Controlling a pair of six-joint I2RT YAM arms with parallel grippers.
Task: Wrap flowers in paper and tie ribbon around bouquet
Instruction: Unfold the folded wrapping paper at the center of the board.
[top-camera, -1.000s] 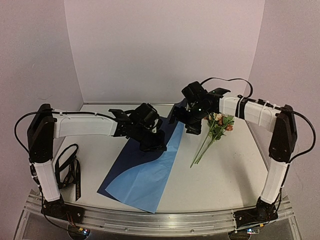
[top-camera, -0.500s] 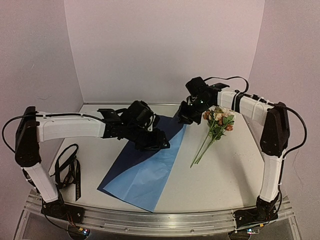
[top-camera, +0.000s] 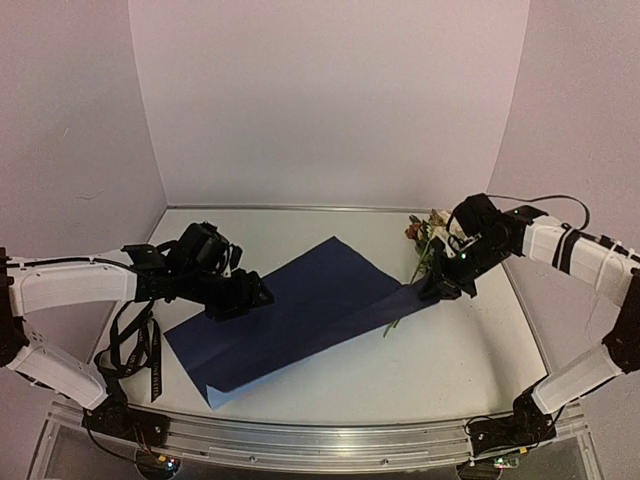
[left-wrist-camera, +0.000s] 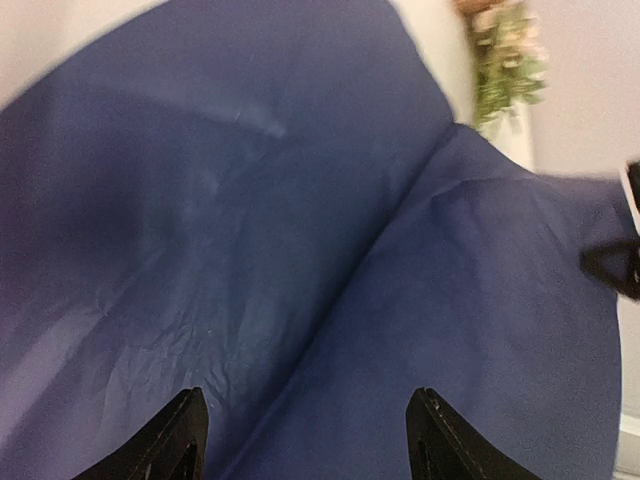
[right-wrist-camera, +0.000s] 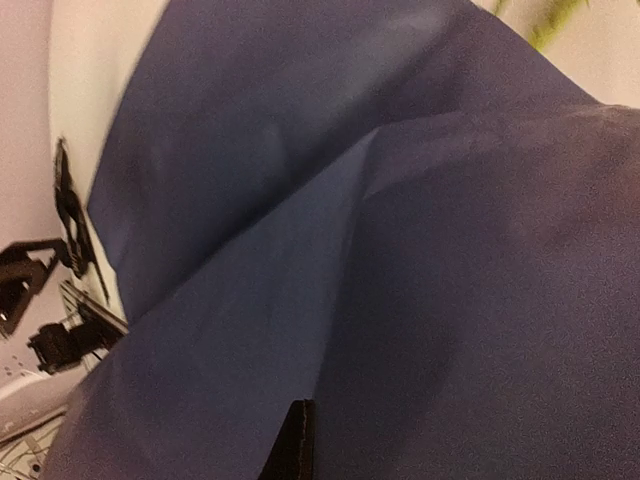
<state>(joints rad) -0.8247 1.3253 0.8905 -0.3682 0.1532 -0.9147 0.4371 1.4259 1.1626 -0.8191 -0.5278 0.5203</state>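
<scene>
Two risks from here. 1) The right gripper (top-camera: 441, 288) is clenched on the far-right corner of the paper (top-camera: 300, 315), and that corner sits lifted over the stem ends of the flowers (top-camera: 428, 238). Any drag w/ the sheet could sweep the stems sideways or push the bunch toward the table (top-camera: 460, 370) edge. 2) The left gripper (top-camera: 250, 298) hangs released over the sheet's left part, fingers apart w/ nothing btwn them, so only one corner is held. A pull from the right prob. slides or creases the whole thin sheet.

Paper lies navy face up, mid-table, long axis diagonal from near-left to far-right. Flowers lie at its right corner, blooms toward the back wall, stems pointing near-left under the paper edge. The ribbon (top-camera: 140, 355) lies well apart, far left, not touched by either gripper
</scene>
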